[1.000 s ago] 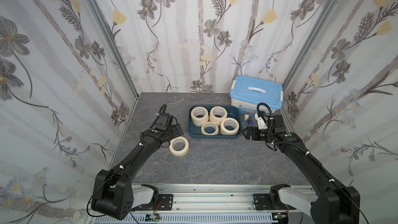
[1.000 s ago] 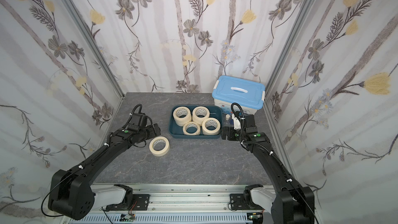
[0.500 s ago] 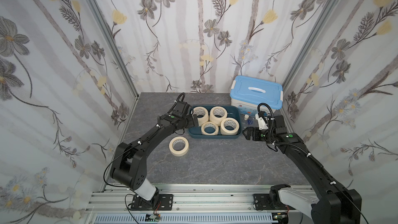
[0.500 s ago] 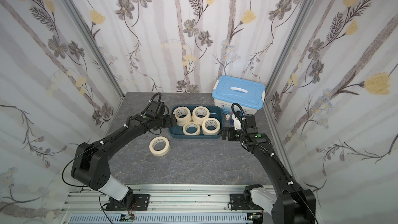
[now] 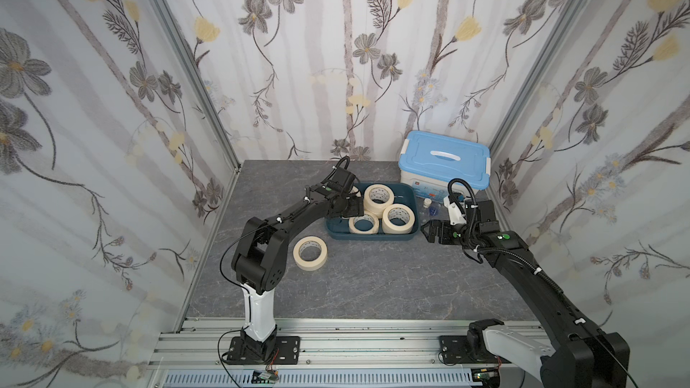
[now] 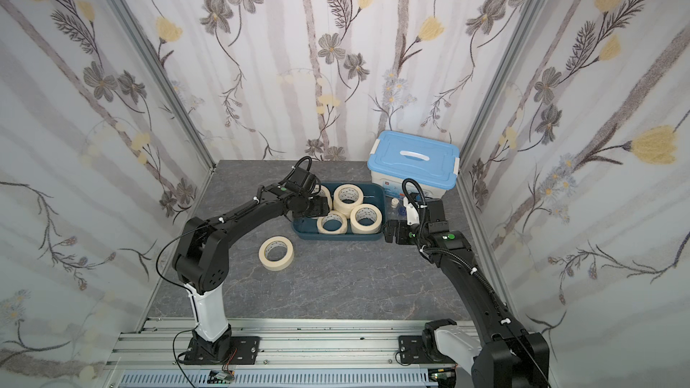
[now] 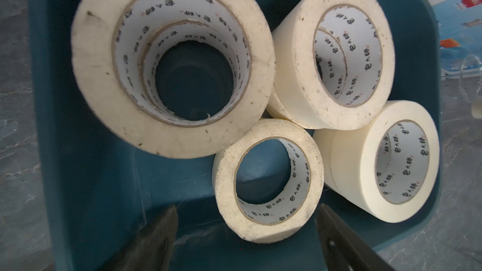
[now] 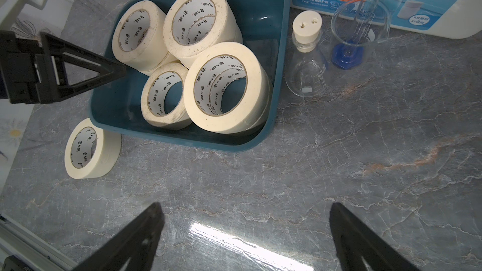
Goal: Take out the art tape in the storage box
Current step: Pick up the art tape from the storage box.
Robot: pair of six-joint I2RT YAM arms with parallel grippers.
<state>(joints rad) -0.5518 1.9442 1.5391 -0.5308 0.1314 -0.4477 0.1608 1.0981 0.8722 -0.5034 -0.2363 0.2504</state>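
While one roll point(image 5: 310, 253) lies loose on table point(image 5: 373, 285), frame lower centre, right gripper point(image 5: 425, 231) hangs released just right of box point(image 5: 373, 236). Left gripper point(image 7: 247, 206) spread, empty, over box's left end, stacked rolls point(image 5: 398, 219) beside. Bin point(image 5: 444, 160) behind.

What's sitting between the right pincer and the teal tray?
Only bare grey tabletop, seen in the right wrist view between the right pincer and the tray.

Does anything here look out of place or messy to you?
Nothing is spilled or broken. One tape roll lies alone on the table, outside the teal tray. In the tray, one top roll sits shifted off the roll beneath. A glass flask and beaker near the tray seem unrelated.
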